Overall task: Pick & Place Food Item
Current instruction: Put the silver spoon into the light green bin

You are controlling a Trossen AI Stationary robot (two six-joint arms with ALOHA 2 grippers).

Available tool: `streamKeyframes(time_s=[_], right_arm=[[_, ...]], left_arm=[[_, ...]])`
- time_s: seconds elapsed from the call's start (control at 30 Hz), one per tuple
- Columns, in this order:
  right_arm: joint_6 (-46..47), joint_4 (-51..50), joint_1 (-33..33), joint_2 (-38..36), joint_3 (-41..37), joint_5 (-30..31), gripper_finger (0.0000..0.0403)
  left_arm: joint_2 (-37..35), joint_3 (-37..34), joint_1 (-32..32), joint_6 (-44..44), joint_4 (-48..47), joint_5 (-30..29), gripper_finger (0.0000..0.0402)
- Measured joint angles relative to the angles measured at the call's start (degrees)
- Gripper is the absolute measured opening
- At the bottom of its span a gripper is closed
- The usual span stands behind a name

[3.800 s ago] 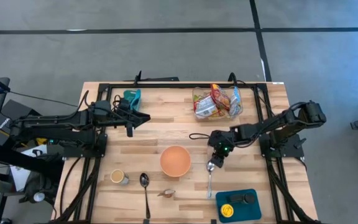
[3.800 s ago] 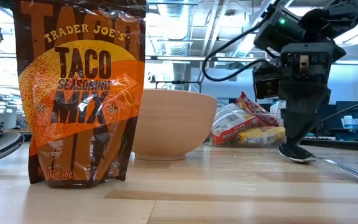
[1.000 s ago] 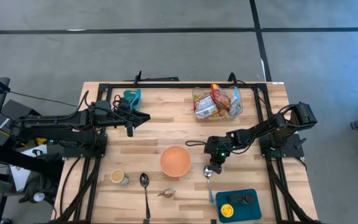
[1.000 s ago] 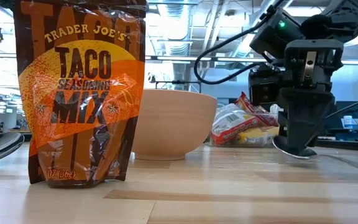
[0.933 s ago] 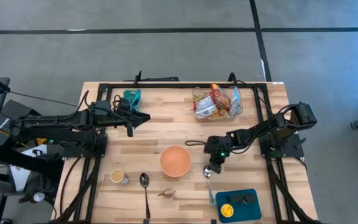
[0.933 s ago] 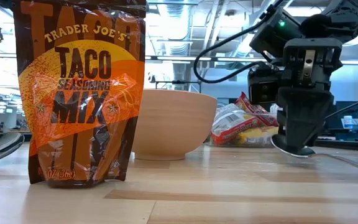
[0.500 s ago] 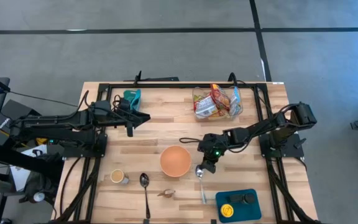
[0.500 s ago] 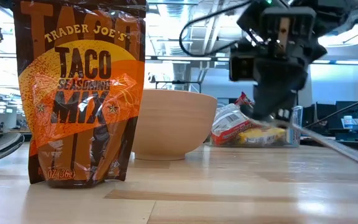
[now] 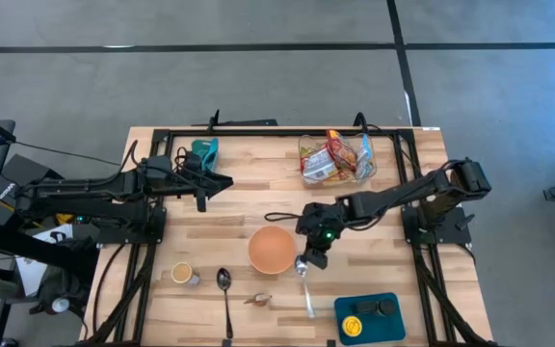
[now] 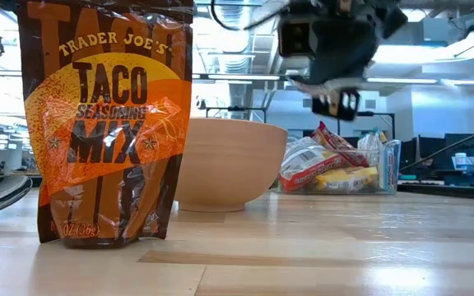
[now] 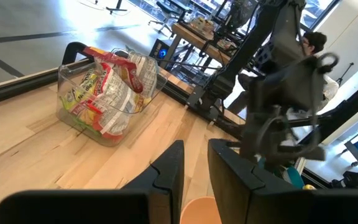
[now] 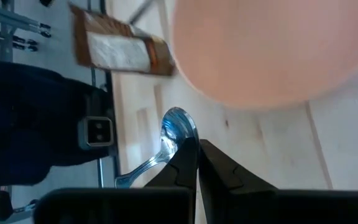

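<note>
My right gripper (image 9: 308, 254) is shut on a metal spoon (image 9: 305, 291) just right of the orange bowl (image 9: 272, 249), and it shows above the bowl's rim (image 10: 220, 123) in the low view. A taco seasoning bag (image 10: 109, 123) stands upright on its bottom edge near the table's front edge. Snack packets lie in a clear container (image 9: 336, 157) at the far right. My left gripper (image 9: 222, 183) hovers at the far left, its fingers (image 11: 169, 168) a little apart with nothing between them. My right gripper pinches the spoon between its two fingers (image 12: 186, 158) by the edge of the spoon's bowl (image 12: 178, 126). The fingers slant down from the table's right side. The handle (image 9: 307, 301) trails toward the near edge, and the spoon shows lifted off the table.
A second spoon (image 9: 224, 289) and a small cup (image 9: 183, 274) lie at the near left. A teal tray (image 9: 369, 318) with a yellow item sits at the near right, and a teal object (image 9: 203, 151) lies at the far left. Black frame rails border the table.
My right gripper has risen and gone toward the table's left, toward the orange bowl, rolling slightly. The spoon has come up off the table with it, its handle swinging after it. My left arm has kept still.
</note>
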Motion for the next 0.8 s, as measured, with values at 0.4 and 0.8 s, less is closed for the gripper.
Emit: streamKeyframes(time_s=[0.4,0.8], right_arm=[[-3.0,-6.8,-0.5,0.0,13.2,3.5,0.0],[-7.2,-7.1,-4.9,-0.1,19.2,13.2,0.0]], left_arm=[[0.0,0.0,0.0,0.0,0.0,0.0,0.0066],[0.0,0.0,0.0,1.6,0.0,0.0,0.0066]])
